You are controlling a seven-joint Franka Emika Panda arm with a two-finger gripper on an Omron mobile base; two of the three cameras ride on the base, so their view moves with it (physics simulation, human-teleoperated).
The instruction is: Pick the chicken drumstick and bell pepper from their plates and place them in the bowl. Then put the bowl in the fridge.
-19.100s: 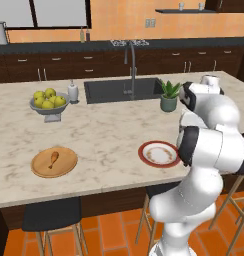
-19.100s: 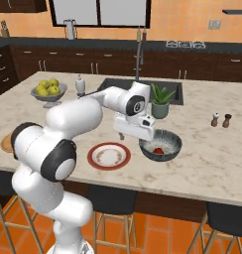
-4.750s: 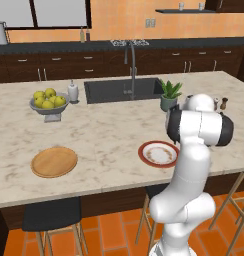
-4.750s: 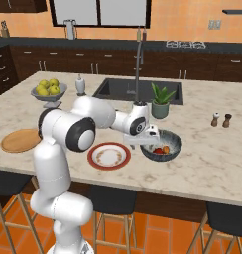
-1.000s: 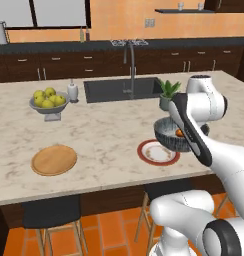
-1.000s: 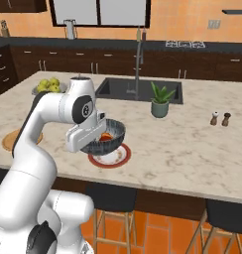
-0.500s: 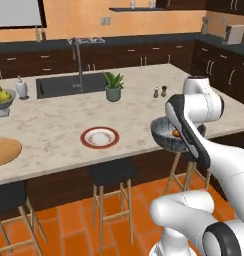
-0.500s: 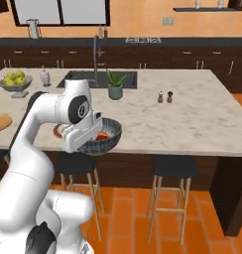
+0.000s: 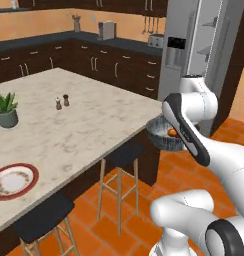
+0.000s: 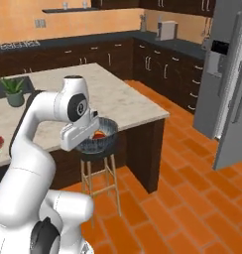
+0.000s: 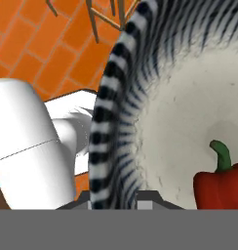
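Orange tile floor, marble island at left of the left base view, grey fridge at the right edge of the right base view with a door that looks ajar. The step in hand, as judged, is carrying the loaded bowl to the fridge. The gripper is pinched on the bowl's rim: in the hand view the striped wall runs straight down to the bottom centre, between the finger tips. The bowl hangs off the island's edge, above a stool, centre-left of the right base view. The bell pepper sits inside it at lower right of the hand view; an orange-brown lump beside the pepper in the base views is probably the drumstick, too small to confirm. To do it well: keep the bowl level since a rim grip gives little torque margin, drive slowly, clear the island corner, line up with the open fridge shelf before extending.
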